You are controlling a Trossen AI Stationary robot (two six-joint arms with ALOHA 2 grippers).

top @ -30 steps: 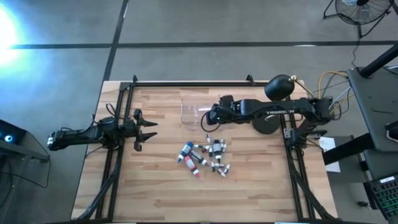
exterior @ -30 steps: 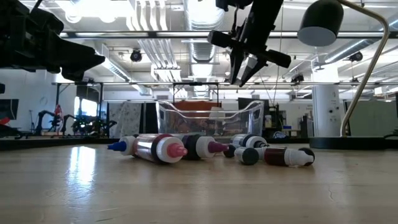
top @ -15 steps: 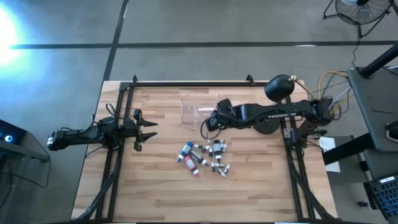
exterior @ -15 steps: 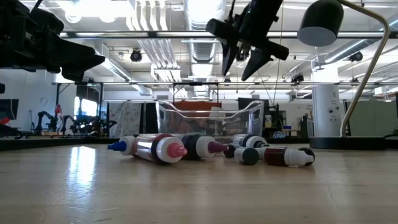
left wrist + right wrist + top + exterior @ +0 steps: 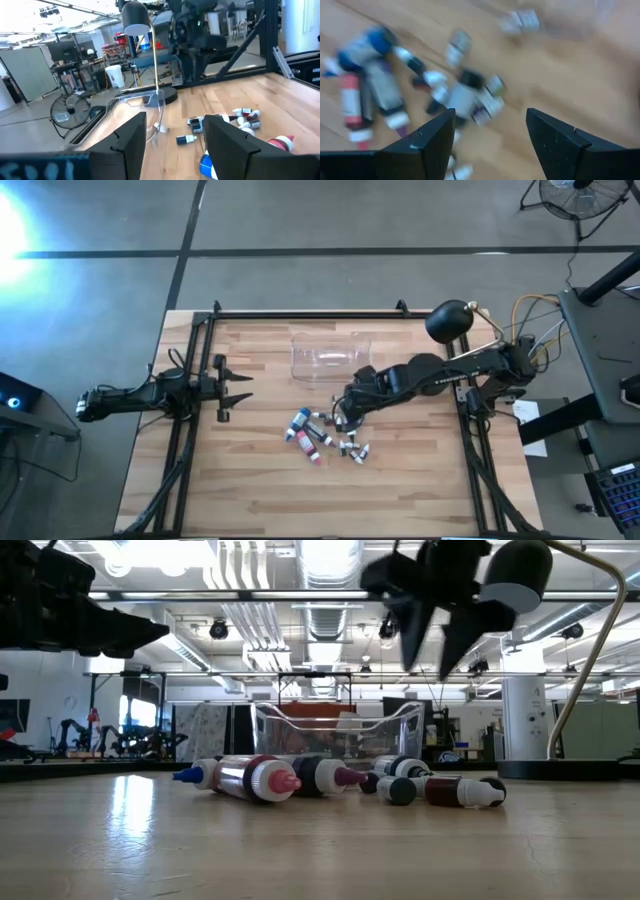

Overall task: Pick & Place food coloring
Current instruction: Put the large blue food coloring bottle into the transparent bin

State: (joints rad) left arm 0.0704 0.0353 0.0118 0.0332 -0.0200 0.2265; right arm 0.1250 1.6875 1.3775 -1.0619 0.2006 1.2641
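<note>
- Barely started imo: the food coloring (image 5: pixel 328 432) bottles are all lying in a heap mid-worktop (image 5: pixel 250 480), near the clear box (image 5: pixel 330 356).
- Right gripper (image 5: pixel 343 411) hangs over the heap, fingers spread, holding nothing.
- Left gripper (image 5: pixel 235 389) waits well off to the side, spread too.

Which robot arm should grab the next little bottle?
The right one. The right gripper hangs open right above the pile of food coloring bottles, fingers spread over them. The left gripper waits open near the table's left edge, far from the pile.
</note>
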